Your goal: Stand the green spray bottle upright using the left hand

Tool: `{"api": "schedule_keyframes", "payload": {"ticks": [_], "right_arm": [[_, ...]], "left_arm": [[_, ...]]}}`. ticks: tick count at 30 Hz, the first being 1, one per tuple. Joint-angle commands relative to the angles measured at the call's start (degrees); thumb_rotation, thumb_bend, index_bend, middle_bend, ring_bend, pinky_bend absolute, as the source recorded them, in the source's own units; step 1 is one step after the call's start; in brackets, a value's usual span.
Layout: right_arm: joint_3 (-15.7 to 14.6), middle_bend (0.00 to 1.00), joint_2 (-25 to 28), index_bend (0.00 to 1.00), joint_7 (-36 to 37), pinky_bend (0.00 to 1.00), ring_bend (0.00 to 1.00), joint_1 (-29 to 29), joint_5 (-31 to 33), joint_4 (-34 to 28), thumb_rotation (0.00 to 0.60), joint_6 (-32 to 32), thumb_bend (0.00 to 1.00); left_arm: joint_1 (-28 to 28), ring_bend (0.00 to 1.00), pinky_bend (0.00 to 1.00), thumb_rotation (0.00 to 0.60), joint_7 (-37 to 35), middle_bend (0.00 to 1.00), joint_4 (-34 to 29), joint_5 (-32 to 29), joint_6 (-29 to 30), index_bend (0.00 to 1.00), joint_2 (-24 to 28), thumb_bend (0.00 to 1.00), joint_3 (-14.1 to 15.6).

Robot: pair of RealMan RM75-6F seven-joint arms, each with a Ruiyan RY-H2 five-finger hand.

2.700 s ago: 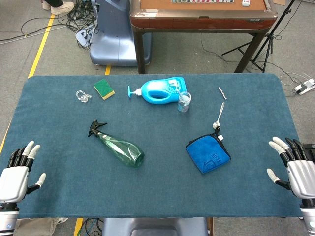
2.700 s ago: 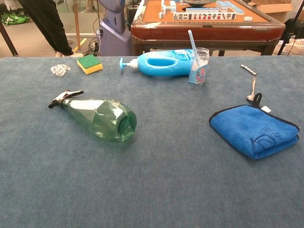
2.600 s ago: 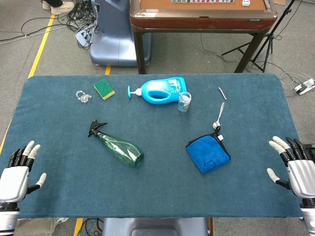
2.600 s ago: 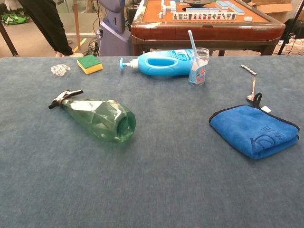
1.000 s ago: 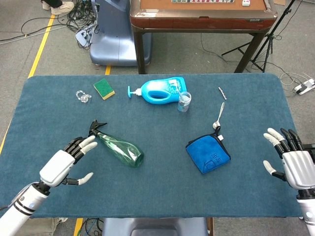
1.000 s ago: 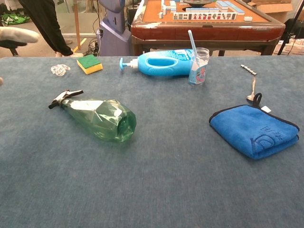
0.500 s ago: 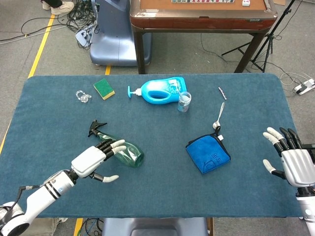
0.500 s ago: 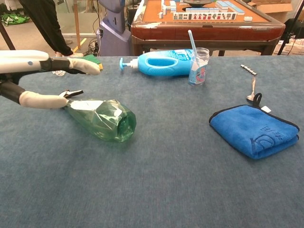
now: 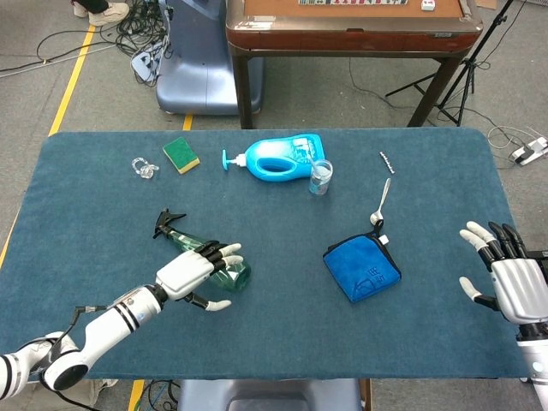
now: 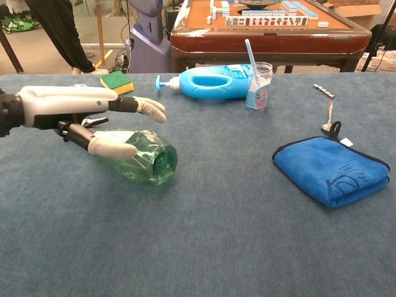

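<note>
One translucent green plastic spray bottle (image 9: 208, 259) lies on its side on the blue bench (image 9: 282, 334). Spread wide, holding nothing, the left hand (image 9: 195, 271) hovers over its fat body. Likely light, slick, squashable; grasp around the broad belly.

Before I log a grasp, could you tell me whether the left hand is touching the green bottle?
Cannot tell: in both views the left hand overlaps the green bottle, fingers spread, but neither shows contact or a gap.
</note>
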Motion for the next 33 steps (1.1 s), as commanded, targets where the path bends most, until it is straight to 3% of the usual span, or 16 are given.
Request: {"api": "schedule_keyframes", "payload": {"ticks": [1, 10, 15, 24, 33], "right_arm": [[0.01, 0.15, -0.02, 0.19, 0.27, 0.0, 0.01, 0.01, 0.07, 0.25, 0.6, -0.01, 0.28], [-0.04, 0.15, -0.04, 0.19, 1.06, 0.0, 0.0, 0.11, 0.22, 0.85, 0.6, -0.23, 0.28], [-0.1, 0.15, -0.01, 0.19, 1.14, 0.0, 0.0, -0.03, 0.31, 0.92, 0.6, -0.06, 0.28], [-0.23, 0.15, -0.14, 0.19, 1.08, 0.0, 0.01, -0.13, 0.14, 0.83, 0.6, 0.15, 0.28], [-0.23, 0.15, -0.11, 0.19, 0.93, 0.0, 0.01, 0.04, -0.18, 0.56, 0.6, 0.17, 0.28]], "left_arm": [[-1.75, 0.0, 0.0, 0.209, 4.42, 0.01, 1.34, -4.06, -1.98, 0.13, -2.15, 0.24, -0.57], [-4.42, 0.0, 0.0, 0.207, 9.85, 0.03, 1.75, -12.32, -4.75, 0.14, -4.17, 0.24, -0.65], [-5.07, 0.0, 0.0, 0.206, 12.43, 0.07, 0.57, -13.74, -4.44, 0.17, -4.13, 0.24, 0.22], [-4.98, 0.0, 0.0, 0.209, 22.42, 0.16, -4.14, -15.04, -1.33, 0.24, -1.85, 0.23, 3.84], [-2.45, 0.0, 0.0, 0.208, 30.05, 0.2, -10.01, -15.49, 2.56, 0.28, 4.31, 0.23, 9.1]]}}
